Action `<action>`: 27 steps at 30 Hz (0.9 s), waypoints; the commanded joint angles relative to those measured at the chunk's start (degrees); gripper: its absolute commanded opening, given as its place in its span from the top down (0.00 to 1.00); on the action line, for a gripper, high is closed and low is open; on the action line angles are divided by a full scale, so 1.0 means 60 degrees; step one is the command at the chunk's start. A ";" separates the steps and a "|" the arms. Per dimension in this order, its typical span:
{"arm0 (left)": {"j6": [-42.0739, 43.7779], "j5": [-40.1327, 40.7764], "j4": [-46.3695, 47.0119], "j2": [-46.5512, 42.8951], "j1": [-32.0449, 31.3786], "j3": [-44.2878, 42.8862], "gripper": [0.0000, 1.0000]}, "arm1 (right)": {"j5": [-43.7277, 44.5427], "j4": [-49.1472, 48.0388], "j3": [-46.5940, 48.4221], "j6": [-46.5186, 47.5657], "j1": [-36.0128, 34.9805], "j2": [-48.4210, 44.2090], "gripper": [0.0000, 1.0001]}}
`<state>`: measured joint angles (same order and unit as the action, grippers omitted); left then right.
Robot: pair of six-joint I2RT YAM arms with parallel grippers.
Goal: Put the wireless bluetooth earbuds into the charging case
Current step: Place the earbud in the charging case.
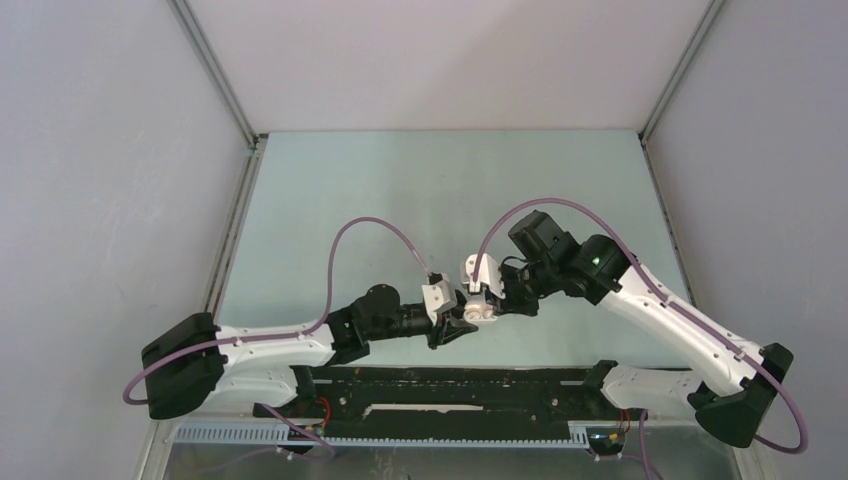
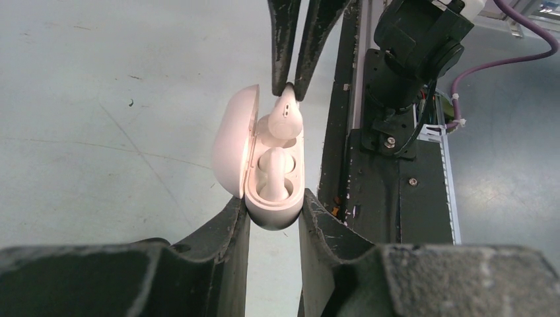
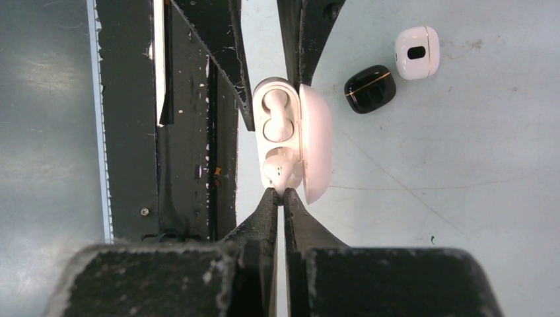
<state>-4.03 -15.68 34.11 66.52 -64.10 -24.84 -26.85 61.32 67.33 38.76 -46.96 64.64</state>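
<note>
My left gripper [image 2: 274, 201] is shut on the lower end of a white charging case [image 2: 276, 214] and holds it above the table with its lid [image 2: 231, 145] open to the left. One white earbud [image 2: 274, 173] sits in the near slot. My right gripper [image 3: 283, 193] is shut on the stem of a second white earbud [image 3: 279, 173], whose head rests at the case's other slot, tilted and not fully sunk. In the top view the two grippers meet [image 1: 478, 314] just in front of the arm bases.
A closed black case [image 3: 370, 88] and a closed white case [image 3: 417, 52] lie on the table beside the held case. The black base rail [image 1: 450, 385] runs along the near edge. Enclosure walls stand left, right and behind.
</note>
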 commanded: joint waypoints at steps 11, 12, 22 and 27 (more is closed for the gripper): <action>-0.0027 -0.0316 0.0637 -0.0219 0.0033 -0.0183 0.98 | 0.0022 -0.0194 0.0192 -0.0175 -0.0262 0.0267 0.99; -0.0031 -0.0316 0.0666 -0.0229 0.0030 -0.0174 0.98 | 0.0042 -0.0176 0.0201 -0.0184 -0.0272 0.0294 0.98; -0.0168 -0.0385 0.0769 -0.0072 0.0033 -0.0137 0.98 | 0.0130 -0.0374 0.0101 -0.0406 -0.0398 -0.0063 0.74; -0.0213 -0.0361 0.0704 -0.0009 0.0030 -0.0108 0.98 | -0.0584 0.0628 0.0405 -0.0076 -0.0066 -0.0477 0.70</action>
<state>-4.56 -16.99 35.48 66.39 -64.03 -24.84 -26.22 61.23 67.31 37.06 -48.86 64.58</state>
